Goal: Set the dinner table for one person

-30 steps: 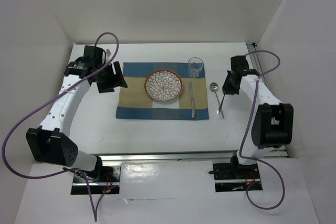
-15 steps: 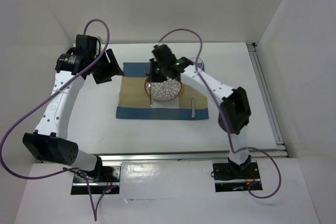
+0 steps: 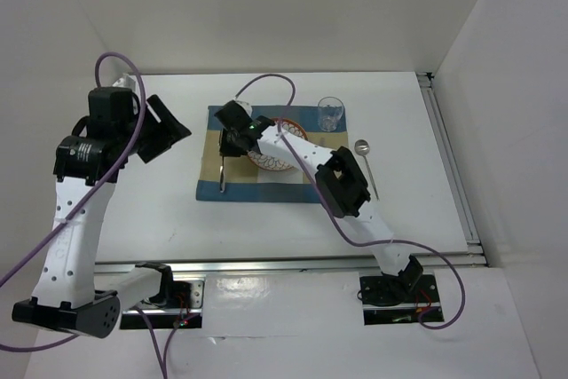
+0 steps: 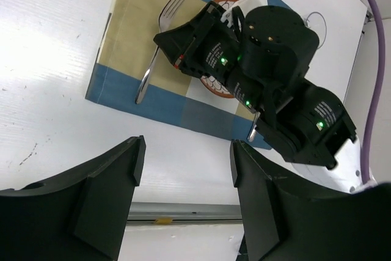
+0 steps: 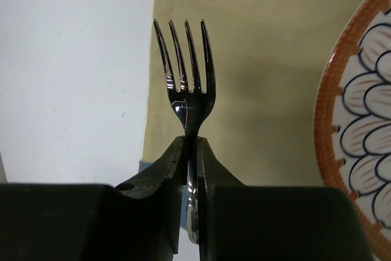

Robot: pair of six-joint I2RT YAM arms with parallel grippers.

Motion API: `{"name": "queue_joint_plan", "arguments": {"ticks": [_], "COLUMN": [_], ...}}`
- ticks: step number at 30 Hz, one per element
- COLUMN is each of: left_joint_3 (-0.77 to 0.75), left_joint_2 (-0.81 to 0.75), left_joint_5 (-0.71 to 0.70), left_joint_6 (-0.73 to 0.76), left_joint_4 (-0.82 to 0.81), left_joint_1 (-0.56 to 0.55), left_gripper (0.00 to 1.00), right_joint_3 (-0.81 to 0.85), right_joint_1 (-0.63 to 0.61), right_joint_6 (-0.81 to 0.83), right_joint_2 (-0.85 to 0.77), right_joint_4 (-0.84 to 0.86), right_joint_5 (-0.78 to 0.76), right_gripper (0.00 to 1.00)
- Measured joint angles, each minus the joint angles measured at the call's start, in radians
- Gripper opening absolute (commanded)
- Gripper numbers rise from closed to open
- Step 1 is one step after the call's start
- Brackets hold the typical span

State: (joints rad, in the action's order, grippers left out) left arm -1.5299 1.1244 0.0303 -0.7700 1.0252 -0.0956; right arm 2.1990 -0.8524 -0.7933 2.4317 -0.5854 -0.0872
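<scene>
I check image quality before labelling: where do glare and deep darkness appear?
Left wrist view: the table is washed out at upper left, the left pincer nearly black. Right wrist view: fork sharp, with glints; right pincer a dark silhouette.

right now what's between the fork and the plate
Nothing but a bare strip of tan placemat lies between the fork and the plate; the right wrist view shows it best.

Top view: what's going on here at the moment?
The right pincer is shut on a fork, holding it at the left side of the placemat, beside the plate. The left pincer is open and empty above the dinner table. A glass stands at the placemat's far right corner; a spoon lies right of the placemat.
</scene>
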Motion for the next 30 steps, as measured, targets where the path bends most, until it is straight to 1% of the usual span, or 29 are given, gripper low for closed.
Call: {"name": "queue_joint_plan", "arguments": {"ticks": [5, 6, 7, 8, 9, 11, 12, 14, 19, 21, 24, 26, 27, 30], "left_joint_3": [-0.01, -0.01, -0.01, -0.008, -0.004, -0.001, 0.003, 0.015, 0.019, 0.018, 0.011, 0.009, 0.009, 0.011], "left_joint_2": [0.032, 0.045, 0.053, 0.058, 0.059, 0.056, 0.054, 0.049, 0.05, 0.05, 0.05, 0.041, 0.036, 0.007], "left_joint_5": [0.001, 0.001, 0.002, 0.003, 0.006, 0.011, 0.015, 0.022, 0.045, 0.053, 0.05, 0.043, 0.04, 0.033], "left_joint_6": [0.006, 0.006, 0.007, 0.008, 0.01, 0.012, 0.015, 0.025, 0.05, 0.064, 0.083, 0.088, 0.089, 0.09], "left_joint_4": [0.001, 0.003, 0.003, 0.001, 0.0, 0.001, -0.005, -0.011, -0.015, -0.019, -0.024, -0.037, -0.044, -0.063], "left_joint_1": [0.001, 0.001, 0.001, 0.001, 0.001, 0.001, 0.001, 0.001, 0.001, 0.001, 0.001, 0.001, 0.001, 0.001], "left_gripper": [0.74, 0.74, 0.74, 0.74, 0.74, 0.74, 0.74, 0.74, 0.74, 0.74, 0.76, 0.76, 0.76, 0.77], "right_joint_3": [0.048, 0.06, 0.067, 0.07, 0.072, 0.073, 0.073, 0.073, 0.064, 0.033, -0.066, -0.151, -0.198, -0.38], "right_joint_1": [0.021, 0.025, 0.029, 0.032, 0.034, 0.041, 0.043, 0.044, 0.042, 0.041, 0.04, 0.045, 0.047, 0.072], "right_joint_6": [-0.024, -0.026, -0.028, -0.029, -0.032, -0.032, -0.033, -0.03, -0.01, 0.009, 0.051, 0.086, 0.102, 0.142], "right_joint_2": [0.068, 0.083, 0.096, 0.106, 0.112, 0.12, 0.121, 0.121, 0.094, 0.043, -0.105, -0.248, -0.318, -0.56], "right_joint_4": [0.01, 0.012, 0.018, 0.02, 0.021, 0.025, 0.027, 0.038, 0.064, 0.068, 0.077, 0.086, 0.084, 0.07], "right_joint_5": [-0.012, -0.011, -0.011, -0.011, -0.01, -0.003, -0.002, 0.003, 0.019, 0.02, 0.002, -0.034, -0.056, -0.14], "right_gripper": [0.0, 0.05, 0.13, 0.22, 0.37, 0.42, 0.48, 0.51, 0.51, 0.51, 0.51, 0.57, 0.64, 0.71]}}
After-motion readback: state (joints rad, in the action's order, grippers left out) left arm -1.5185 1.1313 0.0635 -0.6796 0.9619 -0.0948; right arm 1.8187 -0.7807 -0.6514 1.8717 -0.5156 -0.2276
